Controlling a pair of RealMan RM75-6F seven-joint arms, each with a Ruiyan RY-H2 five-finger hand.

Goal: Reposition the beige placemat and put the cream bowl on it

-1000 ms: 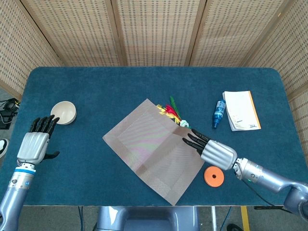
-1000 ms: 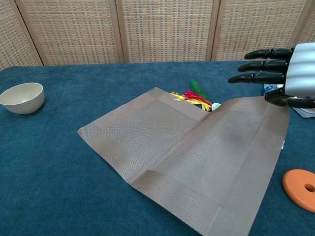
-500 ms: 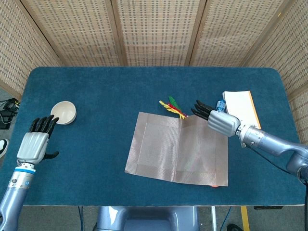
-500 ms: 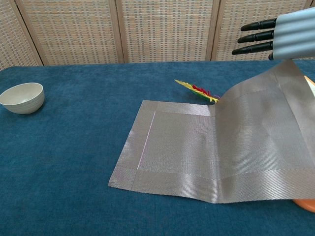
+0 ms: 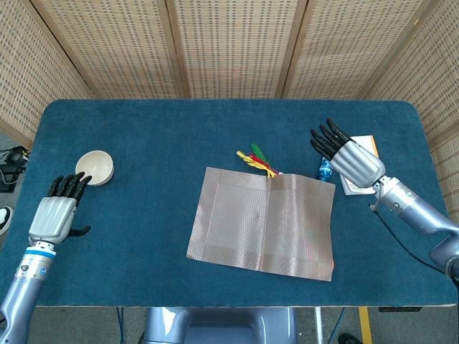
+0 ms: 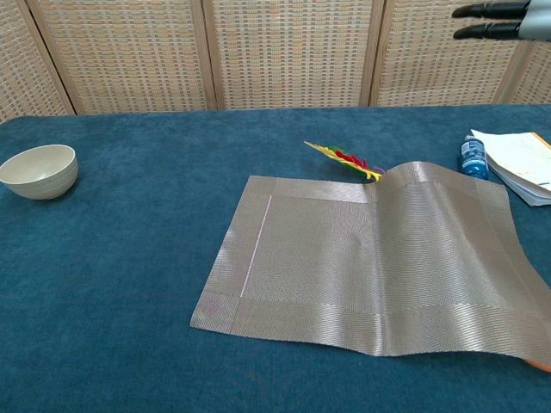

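I am lifting my empty, spread right hand [image 5: 349, 156] off the beige placemat [image 5: 262, 223] lying mid-table, my left hand [image 5: 56, 212] hovering open just beside the cream bowl [image 5: 95, 167], which I should cup squarely by its rim.

I see a worktop covered in dark blue felt cloth [image 5: 179, 136], with woven rattan screen panels in pale wooden frames [image 5: 237, 43] closing it in behind and at both sides, evenly lit.
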